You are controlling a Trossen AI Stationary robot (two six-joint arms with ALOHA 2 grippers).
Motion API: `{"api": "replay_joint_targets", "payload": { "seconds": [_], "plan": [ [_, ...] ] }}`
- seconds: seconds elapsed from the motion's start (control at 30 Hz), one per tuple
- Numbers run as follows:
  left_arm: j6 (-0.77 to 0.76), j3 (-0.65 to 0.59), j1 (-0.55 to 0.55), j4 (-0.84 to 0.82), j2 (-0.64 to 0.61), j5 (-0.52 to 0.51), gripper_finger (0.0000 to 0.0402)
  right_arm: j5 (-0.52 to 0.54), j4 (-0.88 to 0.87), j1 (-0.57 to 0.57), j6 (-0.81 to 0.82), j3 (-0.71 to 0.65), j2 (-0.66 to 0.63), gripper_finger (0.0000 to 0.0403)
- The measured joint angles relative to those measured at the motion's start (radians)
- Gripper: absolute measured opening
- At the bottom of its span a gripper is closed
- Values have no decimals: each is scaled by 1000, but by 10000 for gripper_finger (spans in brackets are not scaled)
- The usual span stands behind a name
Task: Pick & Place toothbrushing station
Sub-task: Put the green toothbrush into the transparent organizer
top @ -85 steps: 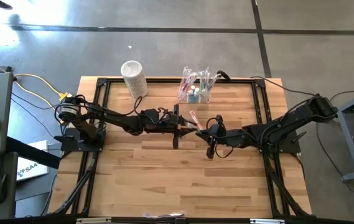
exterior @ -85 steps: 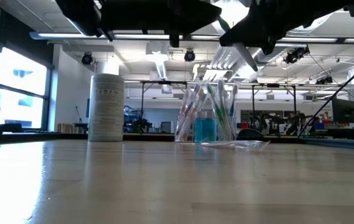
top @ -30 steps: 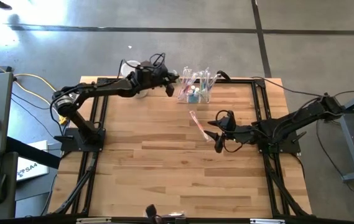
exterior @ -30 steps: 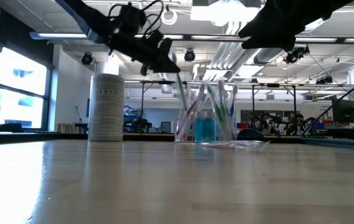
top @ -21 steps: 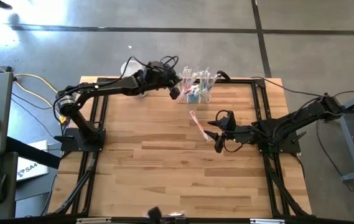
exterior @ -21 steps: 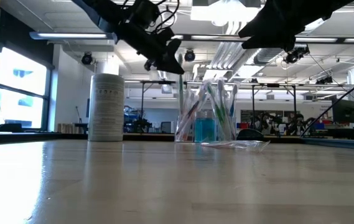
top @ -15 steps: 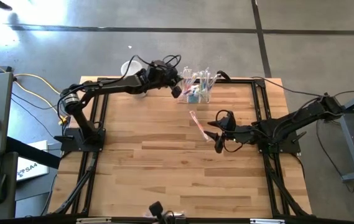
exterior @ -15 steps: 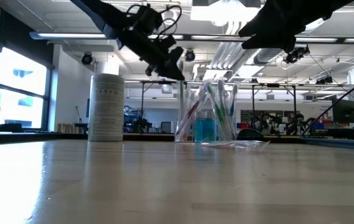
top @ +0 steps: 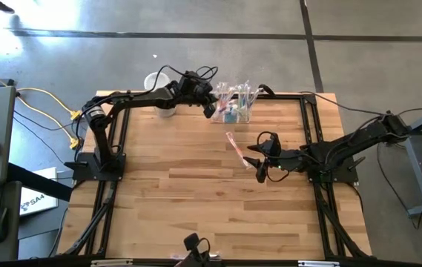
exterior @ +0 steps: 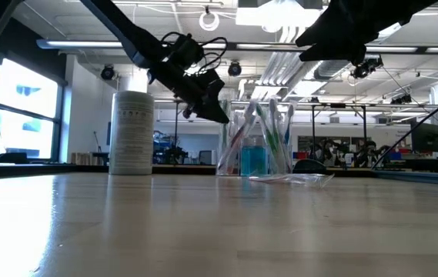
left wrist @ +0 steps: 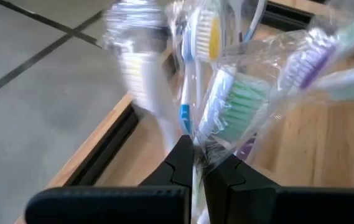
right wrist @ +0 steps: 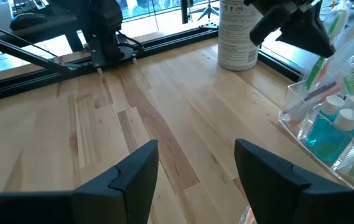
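The left gripper (top: 211,108), once over the middle of the worktop facing the right gripper (top: 256,161), now sits at the far edge, shut on a wrapped toothbrush (left wrist: 192,134) at the toothbrushing station (top: 232,104). The right gripper sits farther toward the right edge than before.

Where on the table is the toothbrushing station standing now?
In the high view, the toothbrushing station stands at the table's far edge near the middle, right of the whitish cylinder.
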Motion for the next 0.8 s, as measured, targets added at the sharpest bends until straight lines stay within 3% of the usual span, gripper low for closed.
{"api": "replay_joint_targets", "payload": {
  "seconds": [0.13,0.6,0.8],
  "plan": [
    [14,0,-1,0,14,9,22,0,0,0,0,0,0,203],
    [18,0,-2,-21,11,-4,204,0,-2,0,0,0,0,203],
    [26,-1,-2,-20,8,6,251,0,-8,0,-1,0,0,204]
  ]
}}
